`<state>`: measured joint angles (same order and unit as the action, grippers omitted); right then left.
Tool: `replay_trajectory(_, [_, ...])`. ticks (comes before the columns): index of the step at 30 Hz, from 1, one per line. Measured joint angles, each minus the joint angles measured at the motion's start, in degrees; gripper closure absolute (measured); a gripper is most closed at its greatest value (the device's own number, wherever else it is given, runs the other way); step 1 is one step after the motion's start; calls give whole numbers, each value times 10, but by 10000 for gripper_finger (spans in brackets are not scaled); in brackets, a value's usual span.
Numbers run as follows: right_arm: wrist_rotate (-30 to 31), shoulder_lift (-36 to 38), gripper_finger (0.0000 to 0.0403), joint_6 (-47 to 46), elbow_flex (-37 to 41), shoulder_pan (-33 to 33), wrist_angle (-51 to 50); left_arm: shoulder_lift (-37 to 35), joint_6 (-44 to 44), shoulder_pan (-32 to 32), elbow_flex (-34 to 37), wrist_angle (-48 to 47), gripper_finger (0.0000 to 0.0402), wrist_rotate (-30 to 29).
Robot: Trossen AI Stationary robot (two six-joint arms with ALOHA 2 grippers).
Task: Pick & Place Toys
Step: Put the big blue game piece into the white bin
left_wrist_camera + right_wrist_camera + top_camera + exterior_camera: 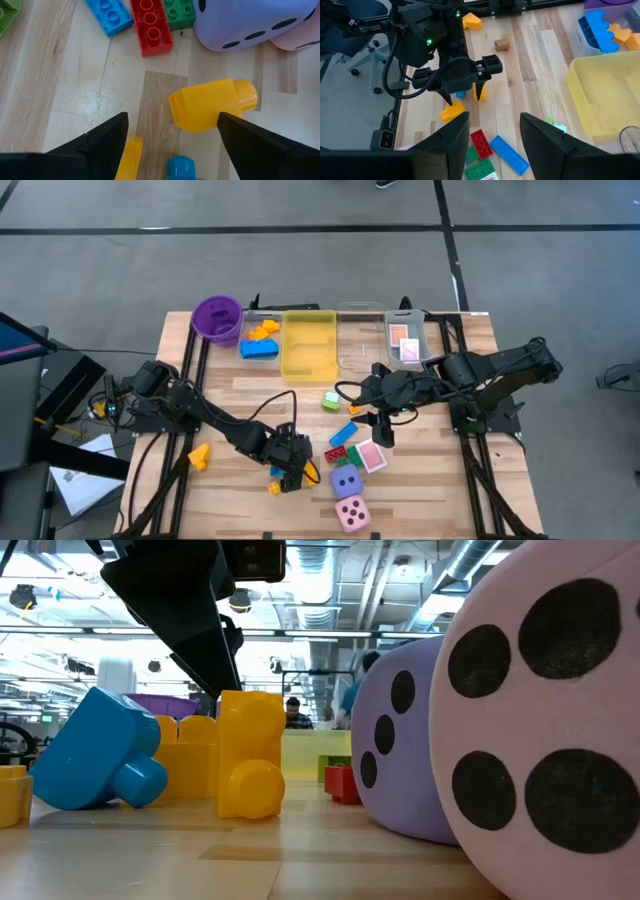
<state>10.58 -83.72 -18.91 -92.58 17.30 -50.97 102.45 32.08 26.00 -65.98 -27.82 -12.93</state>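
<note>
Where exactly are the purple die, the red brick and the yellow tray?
purple die (346,481): high view, on its dotted top face.
red brick (151,27): left wrist view, on its middle stud.
yellow tray (308,346): high view, on its bare floor.

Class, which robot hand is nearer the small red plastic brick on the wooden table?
Left. The left hand hovers just beside the red brick, over yellow bricks; the right hand sits farther off, higher up.

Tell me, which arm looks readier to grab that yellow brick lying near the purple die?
Probably the left. Its open left gripper hangs right over the yellow brick, fingers on either side. The right gripper, also open, sits farther off, beyond the red brick.
</note>
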Motion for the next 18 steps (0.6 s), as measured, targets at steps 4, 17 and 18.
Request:
replay_trajectory(4, [0,0,235,0,0,0,0,0,0,2,0,-1,101,0])
replay_trajectory(17, [0,0,235,9,14,0,2,5,55,-22,5,-107,100,5])
replay_trajectory(18, [0,0,235,9,17,0,2,5,56,-24,4,-104,100,6])
